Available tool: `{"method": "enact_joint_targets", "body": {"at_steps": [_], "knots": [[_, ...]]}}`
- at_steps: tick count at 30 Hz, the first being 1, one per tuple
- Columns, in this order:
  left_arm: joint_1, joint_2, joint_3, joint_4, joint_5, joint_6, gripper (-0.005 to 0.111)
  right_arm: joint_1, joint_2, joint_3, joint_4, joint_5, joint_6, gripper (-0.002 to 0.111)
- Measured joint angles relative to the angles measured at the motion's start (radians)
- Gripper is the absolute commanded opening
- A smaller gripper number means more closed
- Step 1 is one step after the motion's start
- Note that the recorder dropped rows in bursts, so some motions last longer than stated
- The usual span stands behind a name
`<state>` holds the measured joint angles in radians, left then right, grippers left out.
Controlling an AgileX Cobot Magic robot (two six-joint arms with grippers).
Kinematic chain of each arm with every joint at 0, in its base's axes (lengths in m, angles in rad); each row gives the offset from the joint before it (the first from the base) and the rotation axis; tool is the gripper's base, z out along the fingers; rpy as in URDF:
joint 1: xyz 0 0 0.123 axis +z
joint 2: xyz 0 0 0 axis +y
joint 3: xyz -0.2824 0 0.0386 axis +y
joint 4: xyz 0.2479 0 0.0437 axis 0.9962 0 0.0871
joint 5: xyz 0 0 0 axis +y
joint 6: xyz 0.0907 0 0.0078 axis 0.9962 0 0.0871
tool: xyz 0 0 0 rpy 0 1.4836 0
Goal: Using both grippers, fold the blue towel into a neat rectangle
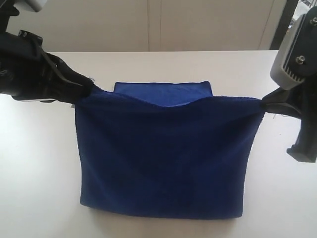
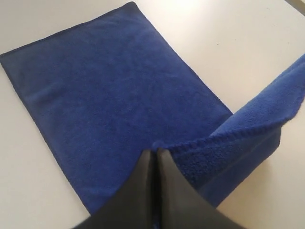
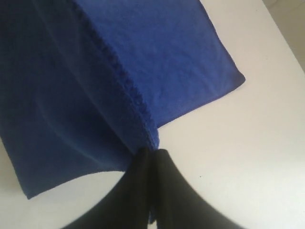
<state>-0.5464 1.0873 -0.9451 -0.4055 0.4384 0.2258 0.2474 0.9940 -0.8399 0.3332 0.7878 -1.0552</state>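
The blue towel (image 1: 163, 158) hangs stretched between both grippers above the white table, its lifted half draping toward the front while the far part (image 1: 163, 91) lies flat behind. My left gripper (image 1: 89, 89) is shut on the towel's upper left corner. My right gripper (image 1: 263, 104) is shut on the upper right corner. In the left wrist view the black jaws (image 2: 156, 151) pinch the hemmed edge, with the flat towel (image 2: 109, 95) spread beyond. In the right wrist view the closed jaws (image 3: 152, 151) hold the corner of the towel (image 3: 71, 86).
The white table (image 1: 39, 163) surrounds the towel on all sides. A pale wall or cabinet front (image 1: 148, 25) rises behind the table's far edge. A dark upright (image 1: 282, 22) stands at the back right.
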Motion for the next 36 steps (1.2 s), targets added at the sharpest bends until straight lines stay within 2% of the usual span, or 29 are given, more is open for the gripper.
{"method": "enact_joint_targets", "body": {"at_steps": [7, 14, 28, 36], "knots": [[0.005, 0.039, 0.000, 0.001, -0.068, -0.011, 0.000, 0.000, 0.043, 0.000, 0.000, -0.112, 0.014, 0.000], [0.059, 0.106, -0.008, 0.003, -0.106, -0.019, 0.000, 0.002, 0.129, 0.000, 0.000, -0.219, 0.016, 0.000], [0.101, 0.280, -0.149, 0.005, -0.163, -0.011, 0.000, 0.002, 0.320, -0.122, -0.010, -0.335, 0.016, 0.000], [0.102, 0.358, -0.204, 0.020, -0.203, -0.011, 0.000, 0.002, 0.426, -0.196, -0.020, -0.375, 0.016, 0.000]]}}
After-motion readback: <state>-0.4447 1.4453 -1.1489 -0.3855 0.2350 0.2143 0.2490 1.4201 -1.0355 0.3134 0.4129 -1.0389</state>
